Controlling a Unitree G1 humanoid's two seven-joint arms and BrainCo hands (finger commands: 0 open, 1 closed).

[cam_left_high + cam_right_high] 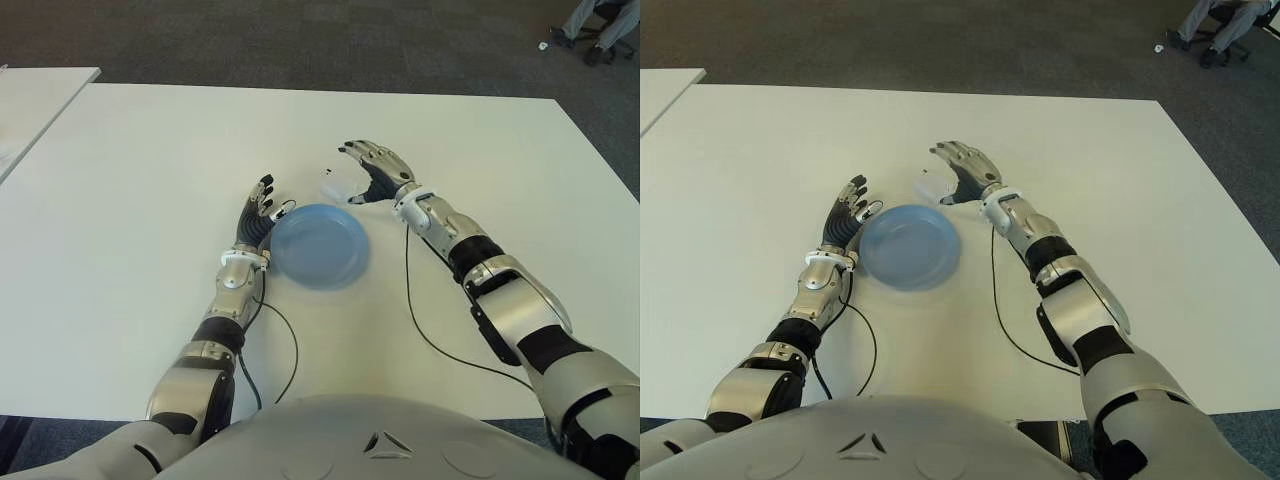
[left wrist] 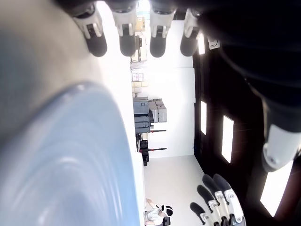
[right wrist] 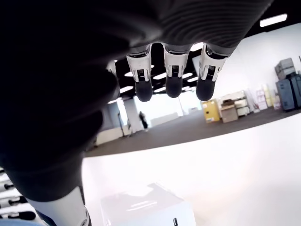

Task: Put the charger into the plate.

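A round blue plate (image 1: pixel 318 246) lies on the white table (image 1: pixel 150 170) in front of me. The white charger (image 1: pixel 336 186) sits on the table just behind the plate's far rim. My right hand (image 1: pixel 370 170) hovers over the charger's right side with its fingers spread; the right wrist view shows the charger (image 3: pixel 146 207) below the fingertips (image 3: pixel 173 84), not grasped. My left hand (image 1: pixel 258 210) is at the plate's left rim, fingers extended and holding nothing. The plate (image 2: pixel 70 165) fills much of the left wrist view.
A second white table (image 1: pixel 40 100) stands at the far left, right up against this one. Thin black cables (image 1: pixel 420 330) run from both wrists over the table towards me. A person's legs and a chair (image 1: pixel 600 30) show on the dark carpet at the far right.
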